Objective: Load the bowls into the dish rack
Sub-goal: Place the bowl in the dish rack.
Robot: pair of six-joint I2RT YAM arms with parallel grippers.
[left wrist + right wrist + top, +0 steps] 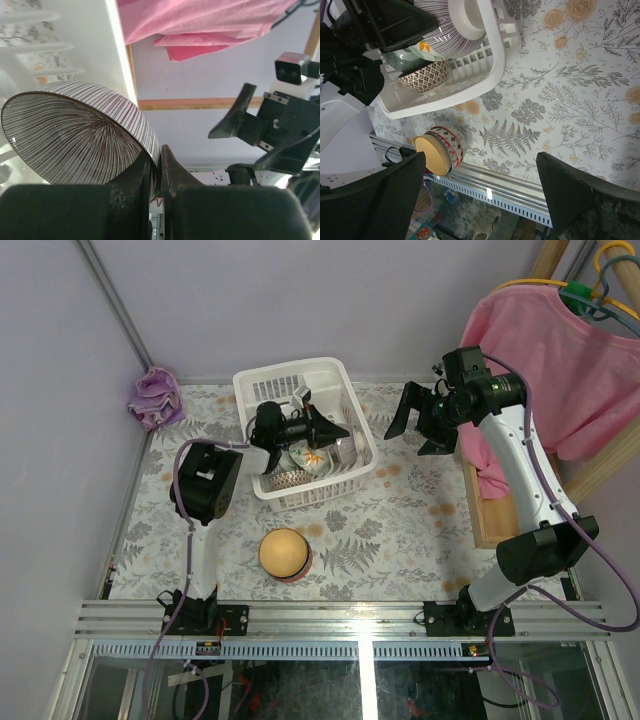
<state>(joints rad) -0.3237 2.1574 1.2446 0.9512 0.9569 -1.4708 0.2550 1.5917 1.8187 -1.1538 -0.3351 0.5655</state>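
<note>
A crumpled purple cloth point(155, 398) lies at the left edge of the floral tabletop point(400, 530). Beside it, the left pincer point(159, 155) reaches into the white slotted plastic rack point(262, 385), clamped on the rim of a glossy striped bowl point(70, 135) that is tilted on edge. A flower bowl point(312, 458) and a lattice-patterned bowl point(426, 77) sit in the same rack. A stack of nested bowls, orange and red-patterned, stands on the tabletop in front of the rack. The right pincer point(418, 425) hovers with its fingers wide apart, near a hanging pink shirt point(550, 360).
</note>
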